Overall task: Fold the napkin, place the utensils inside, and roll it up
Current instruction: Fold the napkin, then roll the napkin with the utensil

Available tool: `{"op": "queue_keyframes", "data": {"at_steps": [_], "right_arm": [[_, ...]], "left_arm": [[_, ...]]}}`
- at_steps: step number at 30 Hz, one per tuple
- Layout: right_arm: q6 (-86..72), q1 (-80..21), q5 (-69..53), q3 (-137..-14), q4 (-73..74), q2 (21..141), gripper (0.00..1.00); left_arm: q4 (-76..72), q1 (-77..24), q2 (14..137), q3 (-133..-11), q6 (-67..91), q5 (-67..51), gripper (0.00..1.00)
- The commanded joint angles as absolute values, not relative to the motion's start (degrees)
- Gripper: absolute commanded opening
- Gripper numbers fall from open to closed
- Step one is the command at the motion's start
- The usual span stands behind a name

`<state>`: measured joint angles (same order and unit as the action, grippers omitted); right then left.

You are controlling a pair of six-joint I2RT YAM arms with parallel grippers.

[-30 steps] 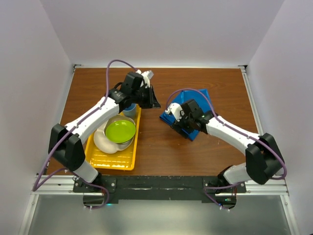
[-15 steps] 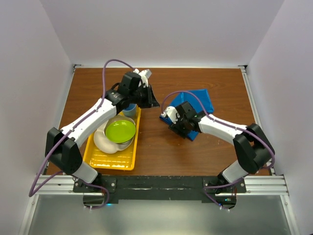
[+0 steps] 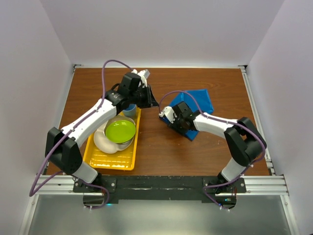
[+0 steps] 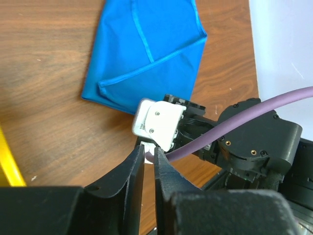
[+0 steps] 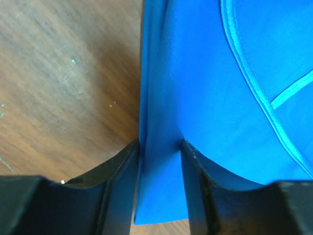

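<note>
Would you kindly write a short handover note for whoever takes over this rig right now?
Right gripper: fingers on either side of the near folded edge of the napkin, touching it.
Left gripper: fingers nearly together, nothing visible between them, raised over the table between the yellow tray and the napkin.
Napkin lies partly folded on the table, right of centre. Fork not visible in any view.
Left: finish folding, place fork, roll up.

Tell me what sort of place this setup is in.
Probably a lab test booth rather than a dining room: plain white walls box in a small wooden table, and two robot arms are bolted to a metal rail at its near edge.
</note>
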<state>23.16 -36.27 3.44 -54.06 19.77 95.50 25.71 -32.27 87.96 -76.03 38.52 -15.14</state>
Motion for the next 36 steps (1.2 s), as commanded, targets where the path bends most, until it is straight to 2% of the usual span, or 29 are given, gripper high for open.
{"op": "queue_keyframes", "data": {"at_steps": [1, 5, 9, 16, 24, 31, 36], "right_arm": [[22.1, -36.2, 4.7, -55.2, 19.6, 98.9, 0.34], [19.3, -36.3, 4.7, -55.4, 20.7, 100.2, 0.23], [16.4, -36.2, 2.8, -56.1, 22.5, 101.2, 0.09], [12.7, -36.2, 1.3, -56.2, 23.2, 100.7, 0.01], [7.6, -35.8, -1.7, -56.9, 22.4, 97.6, 0.0], [3.7, -34.4, -1.0, -56.4, 20.7, 94.7, 0.0], [2.5, -33.1, -1.8, -56.0, 20.0, 93.6, 0.0]], "left_arm": [[25.8, -32.2, 88.1, -76.9, 40.8, -9.6, 0.23], [28.1, -32.1, 90.4, -78.8, 43.1, -7.1, 0.31], [30.3, -32.1, 94.1, -81.2, 43.9, -7.6, 0.33], [30.6, -32.1, 101.3, -83.6, 46.6, -9.9, 0.36], [28.4, -32.2, 106.0, -84.9, 46.8, -12.9, 0.4], [26.5, -32.3, 109.0, -84.4, 48.8, -14.8, 0.49], [22.6, -32.3, 109.2, -81.2, 50.4, -16.0, 0.62]]}}
